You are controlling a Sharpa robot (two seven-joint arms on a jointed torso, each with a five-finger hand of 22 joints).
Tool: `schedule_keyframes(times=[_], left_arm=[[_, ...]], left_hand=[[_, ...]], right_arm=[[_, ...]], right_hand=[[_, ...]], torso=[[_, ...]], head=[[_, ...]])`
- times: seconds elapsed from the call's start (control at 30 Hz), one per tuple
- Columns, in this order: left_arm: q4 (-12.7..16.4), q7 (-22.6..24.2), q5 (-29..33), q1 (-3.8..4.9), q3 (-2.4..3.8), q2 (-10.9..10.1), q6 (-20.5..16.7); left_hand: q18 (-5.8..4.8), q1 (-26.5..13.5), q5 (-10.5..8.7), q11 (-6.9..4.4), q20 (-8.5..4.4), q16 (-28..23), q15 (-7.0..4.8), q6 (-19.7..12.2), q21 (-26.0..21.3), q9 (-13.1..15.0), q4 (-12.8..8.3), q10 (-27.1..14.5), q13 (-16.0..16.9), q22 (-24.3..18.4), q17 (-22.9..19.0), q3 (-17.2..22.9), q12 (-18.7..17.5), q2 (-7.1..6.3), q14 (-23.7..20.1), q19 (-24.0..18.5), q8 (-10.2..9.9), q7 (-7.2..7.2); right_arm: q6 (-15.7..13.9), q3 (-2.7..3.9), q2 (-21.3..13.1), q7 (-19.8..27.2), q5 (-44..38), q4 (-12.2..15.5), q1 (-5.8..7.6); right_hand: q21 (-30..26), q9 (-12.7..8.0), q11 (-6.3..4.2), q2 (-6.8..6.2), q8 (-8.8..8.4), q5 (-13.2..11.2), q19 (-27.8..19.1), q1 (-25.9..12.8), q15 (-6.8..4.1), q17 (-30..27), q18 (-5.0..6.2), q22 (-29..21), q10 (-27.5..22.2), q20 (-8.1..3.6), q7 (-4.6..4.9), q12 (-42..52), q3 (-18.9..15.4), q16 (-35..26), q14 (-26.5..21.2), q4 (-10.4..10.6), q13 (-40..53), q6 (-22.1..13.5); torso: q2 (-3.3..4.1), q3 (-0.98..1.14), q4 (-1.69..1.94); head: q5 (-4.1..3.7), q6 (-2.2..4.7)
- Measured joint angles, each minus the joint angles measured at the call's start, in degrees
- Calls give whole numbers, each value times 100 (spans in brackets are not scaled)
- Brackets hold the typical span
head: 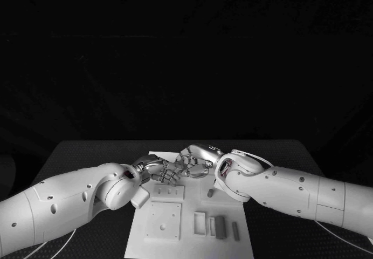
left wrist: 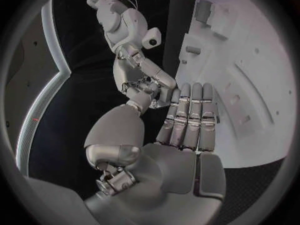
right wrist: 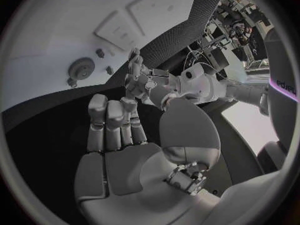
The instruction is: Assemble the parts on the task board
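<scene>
On a black table (head: 93,151), the white task board (head: 190,226) holds grey parts (head: 219,226) in its near recesses; left hand (head: 159,171) and right hand (head: 194,162) meet above its far end, fingers bent, holding nothing.

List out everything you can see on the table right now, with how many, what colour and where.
Table: one, black, under everything.
Task board: one, white plate, middle of the table, between the two arms.
Raised blocks: two, white, on the board's left half, one behind the other.
Parts: about three upright pieces, grey and white, side by side at the board's near right.
Peg: one, small, grey, standing on the board near the right wrist.
Left hand: one, silver, over the board's far end, meeting the right hand.
Right hand: one, silver, over the board's far end, fingers against the left hand.
</scene>
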Motion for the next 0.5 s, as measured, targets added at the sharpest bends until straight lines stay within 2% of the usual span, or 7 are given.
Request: schedule_keyframes(times=[0.13, 0.5], left_arm=[[-8, -11, 2, 0, 0, -4, 1], [-57, -30, 6, -9, -1, 10, 0]], left_hand=[[0, 62, 0, -20, 0, -20, -3, 59, 0, 1, -47, 20, 29, 20, 22, 46, 0, 136, 3, 0, 0, -59], [0, 218, -2, -116, 0, -48, -23, 260, 0, 35, -139, 175, 115, 68, 87, 335, 34, 372, 64, 0, 56, -178]], right_arm=[[1, -1, 6, 3, 1, -8, -4], [30, -1, 14, 6, 3, -27, -13]], right_hand=[[0, 0, 0, 0, -4, 0, 0, 0, 1, 0, 0, 0, 0, 0, 0, 0, 0, 0, 1, 0, 0, 0], [0, 3, 0, -7, -21, 0, 0, -8, 2, 0, 0, 0, 0, 1, -1, 0, 0, 0, 2, 0, 1, 1]], torso=[[0, 1, 0], [0, 2, 0]], head=[[-3, -8], [-8, -18]])
